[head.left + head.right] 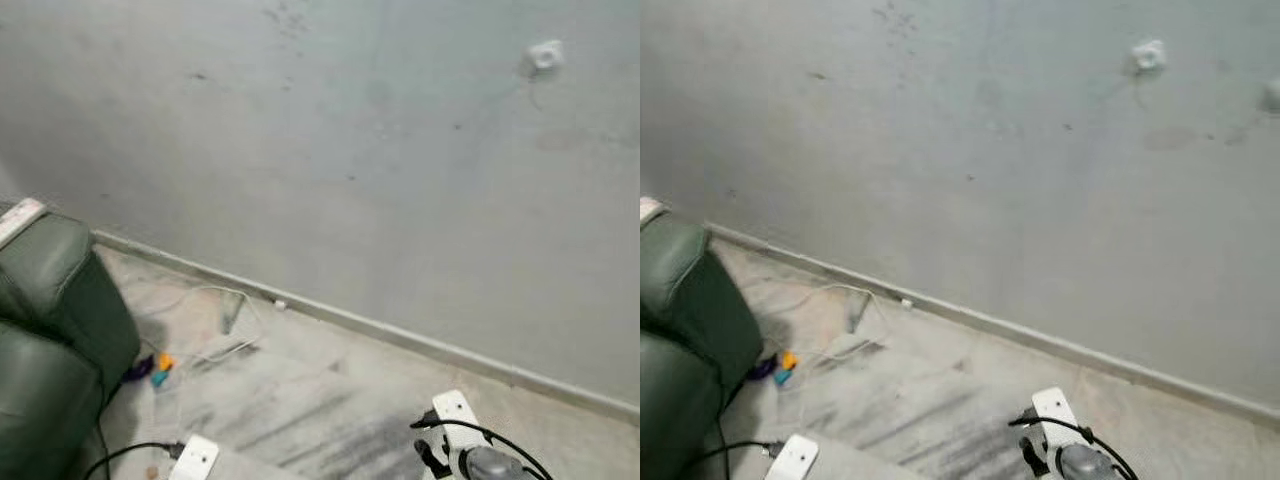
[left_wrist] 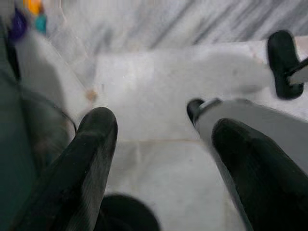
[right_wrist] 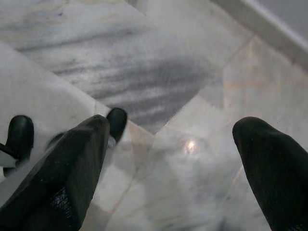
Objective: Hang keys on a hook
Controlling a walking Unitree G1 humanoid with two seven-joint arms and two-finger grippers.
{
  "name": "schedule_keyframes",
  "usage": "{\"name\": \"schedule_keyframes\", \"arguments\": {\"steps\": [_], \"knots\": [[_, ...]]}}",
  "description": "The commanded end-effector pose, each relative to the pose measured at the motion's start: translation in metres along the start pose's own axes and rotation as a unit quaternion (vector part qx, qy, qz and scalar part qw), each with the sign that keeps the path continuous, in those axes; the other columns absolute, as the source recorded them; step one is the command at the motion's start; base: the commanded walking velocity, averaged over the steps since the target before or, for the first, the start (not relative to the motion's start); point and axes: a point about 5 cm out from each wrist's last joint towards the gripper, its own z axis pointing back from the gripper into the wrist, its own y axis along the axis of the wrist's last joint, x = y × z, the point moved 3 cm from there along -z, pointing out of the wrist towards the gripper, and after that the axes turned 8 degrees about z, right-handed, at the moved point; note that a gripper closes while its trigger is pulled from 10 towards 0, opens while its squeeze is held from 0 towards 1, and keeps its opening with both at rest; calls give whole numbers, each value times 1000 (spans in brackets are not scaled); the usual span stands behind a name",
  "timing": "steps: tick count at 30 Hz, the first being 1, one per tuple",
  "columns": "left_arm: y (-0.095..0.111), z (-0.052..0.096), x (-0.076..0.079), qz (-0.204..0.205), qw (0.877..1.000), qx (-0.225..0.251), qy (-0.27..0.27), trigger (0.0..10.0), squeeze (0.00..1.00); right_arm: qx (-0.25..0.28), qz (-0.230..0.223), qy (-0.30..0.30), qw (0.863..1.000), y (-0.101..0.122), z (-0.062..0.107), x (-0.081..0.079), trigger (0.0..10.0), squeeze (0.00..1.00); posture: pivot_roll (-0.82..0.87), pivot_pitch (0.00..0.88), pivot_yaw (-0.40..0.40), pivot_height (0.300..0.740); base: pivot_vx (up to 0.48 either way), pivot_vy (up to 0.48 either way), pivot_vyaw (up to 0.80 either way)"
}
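A small white hook [image 1: 545,55] is stuck high on the grey wall at the upper right; it is also seen as the white hook [image 1: 1148,55]. A second pale knob [image 1: 1272,95] sits on the wall at the far right edge. My left gripper [image 2: 163,144] hangs open over the marble floor, nothing between its fingers. My right gripper [image 3: 178,149] is open too, over bare marble. The right arm's wrist [image 1: 470,455] shows at the bottom edge, the left wrist [image 1: 195,460] at the bottom left.
A dark green leather sofa [image 1: 50,330] stands at the left. A white cable [image 1: 225,320] and small orange, teal and purple toys [image 1: 158,368] lie on the floor by it. A pale skirting board [image 1: 400,335] runs along the wall's foot.
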Motion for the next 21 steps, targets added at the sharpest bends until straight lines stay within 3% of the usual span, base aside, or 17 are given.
{"name": "schedule_keyframes", "arguments": {"steps": [1, 21], "knots": [[-5, 0, 2, -3, 1000, -5, -1, 10000, 0, 4, 6, -2, 1000, 4, 0, 1, 10000, 0, 64, 67, 11, 740, 0, 0, -788], [0, -1, 4, -3, 1000, -3, -4, 10000, 0, 3, 15, 3, 1000, 5, -1, -2, 10000, 0, 59, 70, 10, 740, 0, 0, -790]]}}
